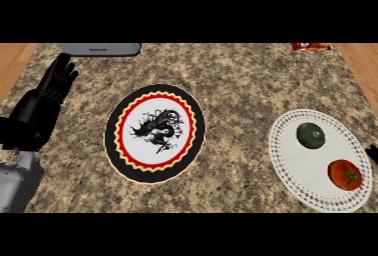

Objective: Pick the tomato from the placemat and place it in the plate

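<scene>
A red tomato (345,175) lies on the near right part of a white lace placemat (295,165), with a dark green round fruit (311,135) beside it toward the far side. The plate (118,150), black-rimmed with a red ring and a dragon picture, sits at the counter's middle and holds nothing. My left hand (52,87) rests open at the left edge, fingers pointing up, well away from plate and tomato. Only a dark tip of my right hand (373,152) shows at the right edge, just right of the placemat.
A grey appliance (100,48) stands at the far left edge of the granite counter (236,80). A red packet (310,46) lies at the far right. Wooden floor shows past both sides.
</scene>
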Available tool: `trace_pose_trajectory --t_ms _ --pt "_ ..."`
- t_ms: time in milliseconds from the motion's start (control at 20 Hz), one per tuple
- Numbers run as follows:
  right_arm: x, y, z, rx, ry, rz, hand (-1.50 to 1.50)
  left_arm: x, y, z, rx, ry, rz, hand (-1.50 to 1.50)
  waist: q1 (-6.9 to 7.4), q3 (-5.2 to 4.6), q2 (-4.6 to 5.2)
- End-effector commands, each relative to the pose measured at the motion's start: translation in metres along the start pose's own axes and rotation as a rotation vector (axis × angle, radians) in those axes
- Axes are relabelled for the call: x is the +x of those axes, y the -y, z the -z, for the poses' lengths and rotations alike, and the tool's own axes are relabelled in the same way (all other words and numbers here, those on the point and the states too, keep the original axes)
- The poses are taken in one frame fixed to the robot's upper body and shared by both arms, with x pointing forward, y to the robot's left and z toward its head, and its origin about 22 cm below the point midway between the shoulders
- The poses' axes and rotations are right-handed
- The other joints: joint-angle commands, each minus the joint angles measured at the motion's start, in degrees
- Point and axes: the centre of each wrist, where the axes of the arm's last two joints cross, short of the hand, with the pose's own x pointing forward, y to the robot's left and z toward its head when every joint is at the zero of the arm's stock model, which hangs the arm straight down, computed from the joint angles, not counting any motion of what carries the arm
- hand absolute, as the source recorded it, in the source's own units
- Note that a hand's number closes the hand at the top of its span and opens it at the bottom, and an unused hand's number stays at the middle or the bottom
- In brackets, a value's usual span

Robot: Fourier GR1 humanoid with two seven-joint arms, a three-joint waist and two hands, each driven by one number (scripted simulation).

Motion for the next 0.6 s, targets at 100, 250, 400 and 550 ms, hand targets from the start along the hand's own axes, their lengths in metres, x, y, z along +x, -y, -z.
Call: trace_pose_trajectory --t_ms 100,250,400,550 --pt "0.029 0.013 0.006 0.175 -0.181 -0.131 -1.5 -0.004 0.007 -0.001 -0.006 0.019 0.003 0.0 0.8 0.28 -0.03" --pt "0.043 0.008 0.02 0.162 -0.199 -0.137 -1.5 -0.007 0.009 0.002 -0.003 0.007 -0.008 0.0 0.53 0.35 -0.08" --pt "0.034 -0.022 0.029 0.181 -0.211 -0.17 -1.5 -0.018 0.008 0.01 0.01 0.005 -0.006 0.0 0.45 0.38 0.0" --pt "0.036 0.001 0.04 0.15 -0.274 -0.215 -1.5 -0.005 -0.02 -0.007 -0.005 0.006 -0.009 0.0 0.71 0.37 -0.11"
